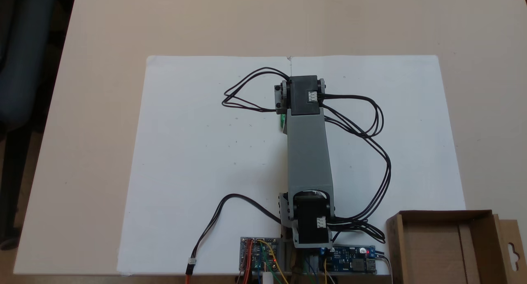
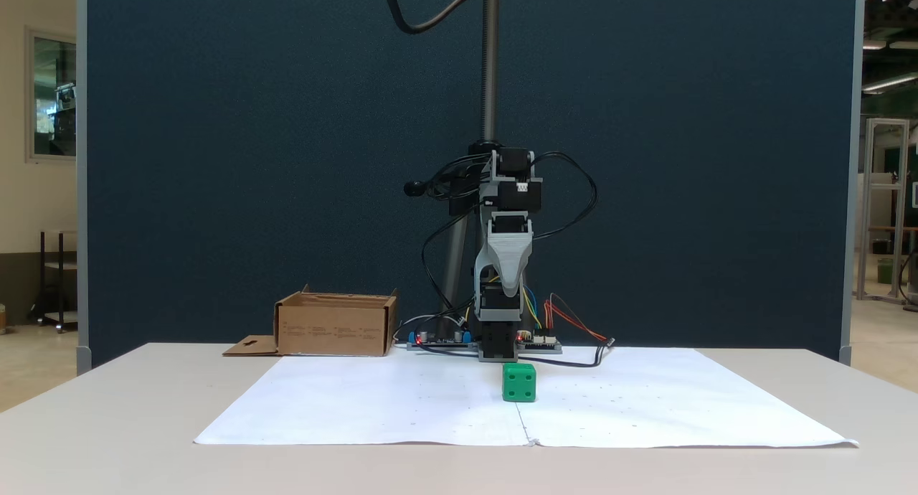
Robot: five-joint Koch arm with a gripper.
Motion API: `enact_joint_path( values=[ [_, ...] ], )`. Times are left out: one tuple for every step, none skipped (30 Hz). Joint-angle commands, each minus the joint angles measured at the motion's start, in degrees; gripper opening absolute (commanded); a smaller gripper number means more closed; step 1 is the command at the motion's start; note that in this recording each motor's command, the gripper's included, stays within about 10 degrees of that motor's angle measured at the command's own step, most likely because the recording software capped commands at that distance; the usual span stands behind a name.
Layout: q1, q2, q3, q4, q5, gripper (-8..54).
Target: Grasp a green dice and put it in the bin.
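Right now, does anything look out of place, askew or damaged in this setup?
Nothing stands out. The green dice sits flat on the white paper, the bin stands upright beside the circuit boards, and the gripper hangs above the dice.

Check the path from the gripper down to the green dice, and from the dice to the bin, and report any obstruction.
Nothing visible blocks either path. The gripper hangs above the green dice, with bare white paper around it. Only paper and table lie between the dice and the bin.
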Motion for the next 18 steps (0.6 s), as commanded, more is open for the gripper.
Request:
enact_joint_path(
  values=[
    [-0.44,-0.35,-2.99,2.46,3.6,42.4],
    [-0.44,-1.14,-3.34,2.37,3.6,42.4],
    [-0.44,-1.32,-3.43,2.29,3.6,42.4],
    [-0.53,-1.67,-3.69,2.11,3.69,42.4],
    [-0.53,-2.02,-4.04,1.93,3.69,42.4],
    [-0.53,-2.46,-4.13,1.67,3.69,42.4],
    [-0.53,-2.64,-4.22,1.32,3.69,42.4],
    [-0.53,-2.9,-4.22,0.97,3.69,42.4],
    [-0.53,-3.16,-4.22,0.44,3.69,42.4],
    [-0.53,-3.34,-4.22,-0.09,3.69,42.4],
    [-0.53,-3.69,-4.31,-0.7,3.69,42.4],
    [-0.53,-3.78,-4.22,-1.23,3.78,42.4],
    [-0.53,-3.78,-4.22,-1.93,3.87,42.4],
    [-0.53,-3.78,-4.22,-2.55,3.87,42.5],
    [-0.53,-3.78,-4.22,-3.16,3.87,42.5],
    [-0.53,-3.87,-4.22,-3.52,3.96,42.5],
    [-0.53,-3.87,-4.22,-3.87,3.87,42.5],
    [-0.53,-4.04,-4.22,-4.22,3.96,42.5]
  ],
)
